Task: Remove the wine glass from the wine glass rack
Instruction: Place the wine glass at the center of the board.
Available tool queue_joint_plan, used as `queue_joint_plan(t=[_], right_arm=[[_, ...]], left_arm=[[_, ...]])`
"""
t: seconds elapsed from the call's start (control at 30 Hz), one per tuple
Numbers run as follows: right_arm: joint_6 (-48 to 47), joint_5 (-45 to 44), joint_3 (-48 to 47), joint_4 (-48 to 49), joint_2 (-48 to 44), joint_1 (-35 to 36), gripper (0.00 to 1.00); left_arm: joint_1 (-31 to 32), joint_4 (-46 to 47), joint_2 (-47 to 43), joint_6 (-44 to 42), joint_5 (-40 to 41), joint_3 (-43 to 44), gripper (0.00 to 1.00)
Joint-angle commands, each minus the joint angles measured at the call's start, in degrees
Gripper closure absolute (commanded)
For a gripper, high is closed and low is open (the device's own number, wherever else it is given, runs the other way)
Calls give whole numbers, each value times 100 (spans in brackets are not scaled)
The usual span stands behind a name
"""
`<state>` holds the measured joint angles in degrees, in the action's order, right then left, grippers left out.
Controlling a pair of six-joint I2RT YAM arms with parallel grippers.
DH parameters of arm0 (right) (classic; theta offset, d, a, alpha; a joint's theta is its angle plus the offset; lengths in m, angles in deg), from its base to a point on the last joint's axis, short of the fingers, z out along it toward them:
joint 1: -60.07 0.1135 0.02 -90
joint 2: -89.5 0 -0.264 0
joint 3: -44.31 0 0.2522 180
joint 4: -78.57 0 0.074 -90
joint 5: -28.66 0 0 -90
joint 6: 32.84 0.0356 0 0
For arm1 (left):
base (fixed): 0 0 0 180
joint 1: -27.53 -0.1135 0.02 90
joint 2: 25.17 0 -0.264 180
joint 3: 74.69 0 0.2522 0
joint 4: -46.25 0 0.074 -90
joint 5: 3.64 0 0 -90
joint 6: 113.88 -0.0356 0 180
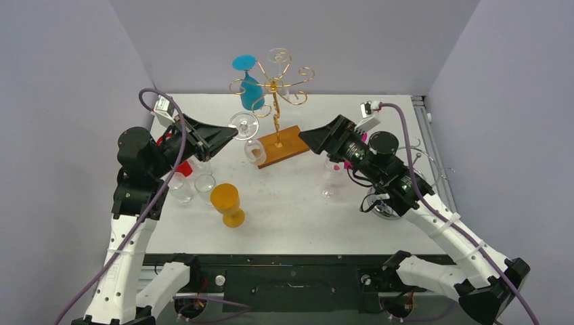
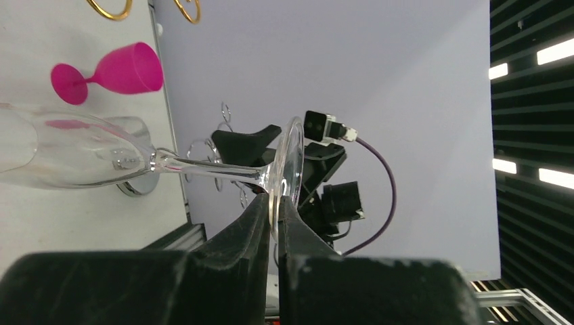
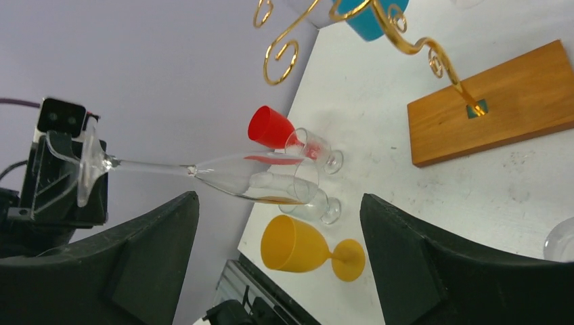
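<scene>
The left claw [image 2: 274,203] was pressed together on the rim of the foot of the wine glass [image 2: 74,152], holding it off the rack [image 1: 276,108], just beside that rack's wooden base and above the table [image 1: 298,203]. From the pinch the stem hung down, with the bowl toward the table, and the right claw [image 1: 310,140] stood spread and empty, near but apart. The glass was clear, long-stemmed and slim-bowled, and probably slippery

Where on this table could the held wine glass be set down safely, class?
Freest: the bare middle, bordered by the orange goblet, the stemmed glass and the rack's wooden base. Crowded: the left side, where small clear glasses cluster.
</scene>
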<state>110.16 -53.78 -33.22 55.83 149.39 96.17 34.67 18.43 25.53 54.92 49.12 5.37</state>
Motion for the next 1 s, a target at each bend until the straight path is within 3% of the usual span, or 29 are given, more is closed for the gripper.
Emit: queue_joint_plan(t=[0.0,0.43,0.6,0.77,0.97], right_arm=[[-110,19,560,1258,-392,378,15],[-147,-258,1604,2128,-801,463,3],[21,74,1795,2356,-946,111,0],[754,735,2267,3454,-1063,-490,0],[1216,1191,2487,4346,-960,-706,0]], left_arm=[[379,631,-153,658,163,-2,100],[1676,1504,617,1558,569,797,100],[1797,1906,924,1827,664,958,100],[1815,2496,1151,2159,716,974,100],[1826,2969,1362,2451,741,1049,100]])
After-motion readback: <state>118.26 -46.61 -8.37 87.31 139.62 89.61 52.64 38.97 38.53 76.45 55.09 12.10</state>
